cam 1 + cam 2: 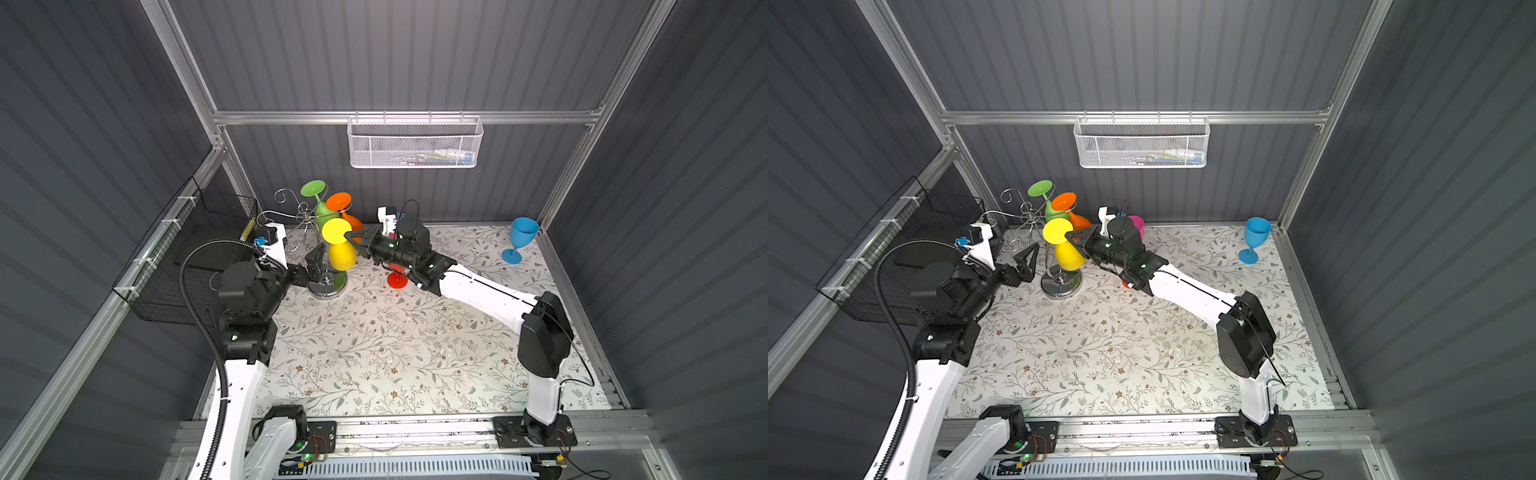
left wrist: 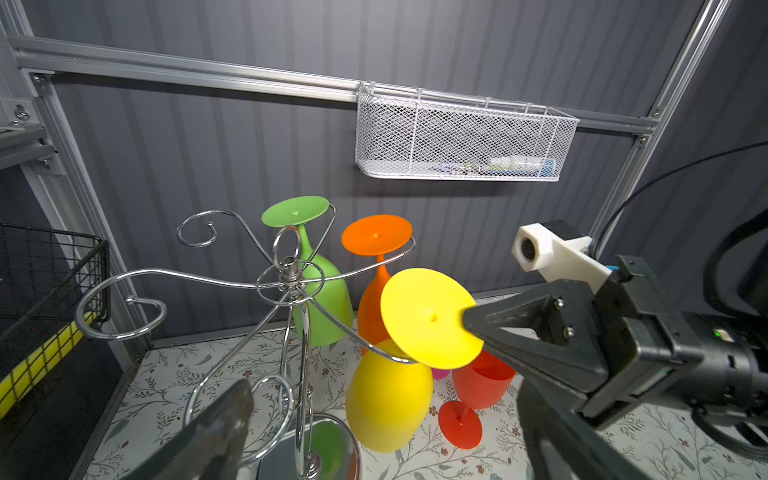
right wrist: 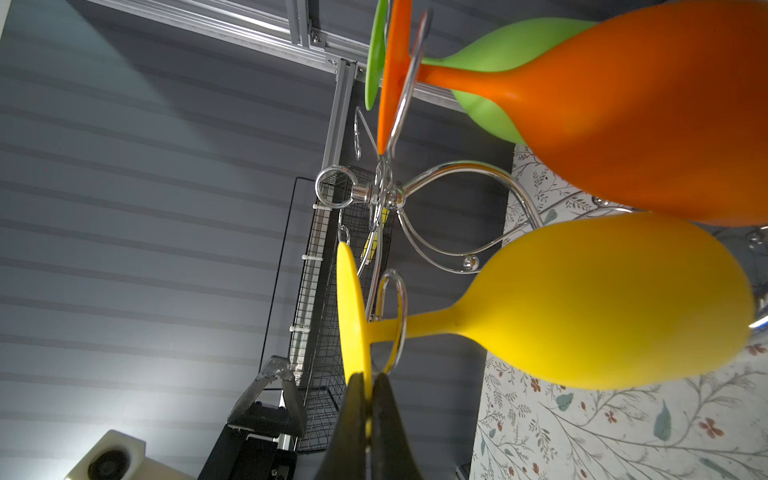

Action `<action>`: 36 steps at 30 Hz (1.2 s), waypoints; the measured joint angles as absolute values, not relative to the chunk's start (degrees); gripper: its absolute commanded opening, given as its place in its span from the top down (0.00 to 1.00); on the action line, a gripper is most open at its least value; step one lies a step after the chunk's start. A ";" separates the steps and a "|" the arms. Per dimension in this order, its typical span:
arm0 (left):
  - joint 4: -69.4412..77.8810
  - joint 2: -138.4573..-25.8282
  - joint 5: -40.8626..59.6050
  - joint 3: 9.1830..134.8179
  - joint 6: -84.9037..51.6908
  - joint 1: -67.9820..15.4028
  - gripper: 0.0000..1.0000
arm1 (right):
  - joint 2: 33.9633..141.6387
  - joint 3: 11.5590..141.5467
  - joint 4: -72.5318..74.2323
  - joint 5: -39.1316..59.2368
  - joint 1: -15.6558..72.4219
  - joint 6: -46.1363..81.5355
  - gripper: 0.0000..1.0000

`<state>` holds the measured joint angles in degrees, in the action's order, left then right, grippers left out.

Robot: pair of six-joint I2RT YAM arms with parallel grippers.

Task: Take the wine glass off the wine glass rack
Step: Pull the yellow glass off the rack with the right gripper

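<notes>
Yellow wine glass hangs upside down on the wine glass rack in both top views: foot up, bowl down, long axis near vertical with a slight tilt. Right gripper is clamped on the foot's rim, its forearm raised and stretched toward the rack. Left gripper is spread wide and holds nothing. It sits beside the rack stem, across the bowl from the right fingertips. Green wine glass and orange wine glass hang on neighbouring arms just beyond the right fingertips. Red wine glass stands under the right wrist, with a pink glass behind it. Blue wine glass stands upright, well apart.

Left wrist view: the yellow bowl shows between the spread left fingers. The right fingers grip the yellow foot's edge, and a chrome arm curls under that foot. Black wire basket and white mesh basket are well behind.

Right wrist view: the fingers pinch the foot disc edge-on, and the stem passes through a rack loop just past the fingertips. The orange bowl is close beside the yellow bowl; whether they touch is unclear.
</notes>
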<state>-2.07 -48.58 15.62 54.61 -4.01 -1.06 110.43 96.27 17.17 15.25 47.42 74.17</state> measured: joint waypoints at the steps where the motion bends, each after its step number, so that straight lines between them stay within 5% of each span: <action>1: -2.07 -48.49 15.35 54.59 -4.01 -1.06 0.01 | 110.28 96.20 17.17 15.11 47.57 74.11 1.00; 36: -2.07 -47.33 13.93 53.49 -4.05 -1.06 0.01 | 119.81 111.87 12.36 13.69 50.02 73.06 1.00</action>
<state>-2.07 -47.33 13.93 53.49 -4.05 -1.06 119.81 111.87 12.36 13.69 50.02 73.06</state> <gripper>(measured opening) 0.993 0.047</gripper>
